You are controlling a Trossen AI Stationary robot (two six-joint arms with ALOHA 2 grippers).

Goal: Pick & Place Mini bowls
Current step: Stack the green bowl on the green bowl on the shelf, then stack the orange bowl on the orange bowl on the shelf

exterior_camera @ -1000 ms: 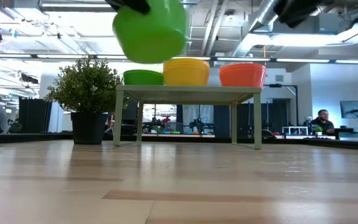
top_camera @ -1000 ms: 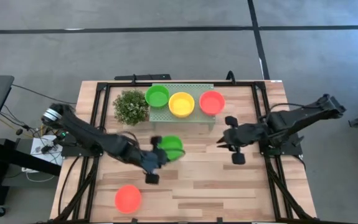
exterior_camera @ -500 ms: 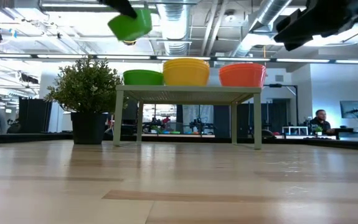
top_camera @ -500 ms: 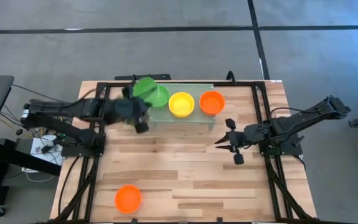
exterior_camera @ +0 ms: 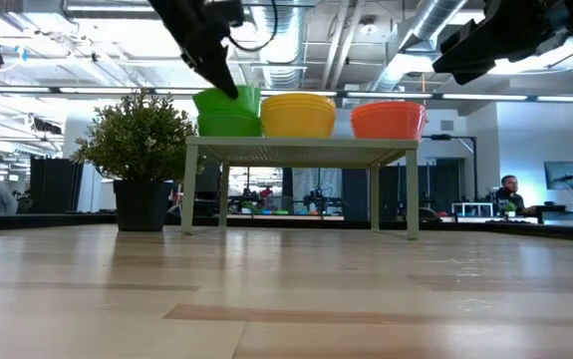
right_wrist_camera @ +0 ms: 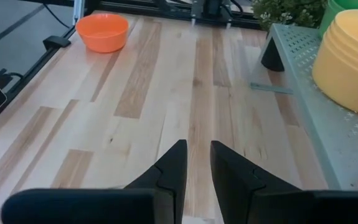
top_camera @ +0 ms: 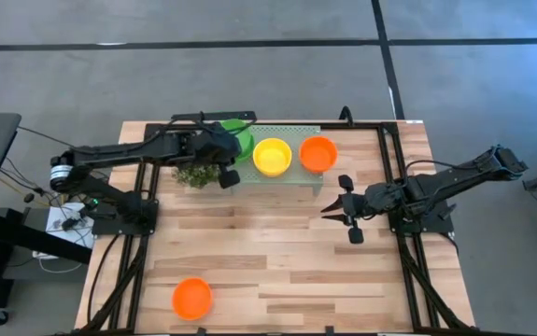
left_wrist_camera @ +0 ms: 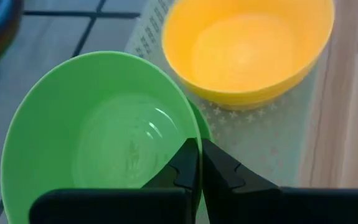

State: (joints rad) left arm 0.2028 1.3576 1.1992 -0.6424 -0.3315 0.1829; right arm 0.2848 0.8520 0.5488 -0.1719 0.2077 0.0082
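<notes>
A green mini bowl [left_wrist_camera: 98, 143] hangs in my shut left gripper [left_wrist_camera: 198, 163], right over a second green bowl [exterior_camera: 228, 125] at the left end of the pale green perforated tray [top_camera: 298, 177]. In the high view the held bowl [top_camera: 242, 140] sits just past my left gripper [top_camera: 223, 161]. A yellow bowl [top_camera: 272, 156] and an orange bowl [top_camera: 317, 153] rest on their bases on the same tray. Another orange bowl [top_camera: 192, 298] lies on the table near its front left. My right gripper [right_wrist_camera: 197, 158] hovers open over the table's right half, with nothing between its fingers. My left gripper has the green bowl by its rim [left_wrist_camera: 188, 132], on the side nearest the gripper, one finger inside the bowl and one outside. The fingers slant down from the table's near left. The bowl is slightly tilted over the lower green bowl [left_wrist_camera: 205, 127]; whether they touch I cannot tell.
A small bushy plant [top_camera: 191, 174] in a dark pot stands left of the tray, partly under my left arm. The tray stands on legs [exterior_camera: 216, 189] above the wooden table [top_camera: 287, 261]. Black frame rails [top_camera: 408, 271] run along the table's sides.
My left gripper has swung from the table's middle toward the far edge, carrying the green bowl lifted clear, then has come down over the green bowl on the tray's left end. My right gripper has sunk a little.
</notes>
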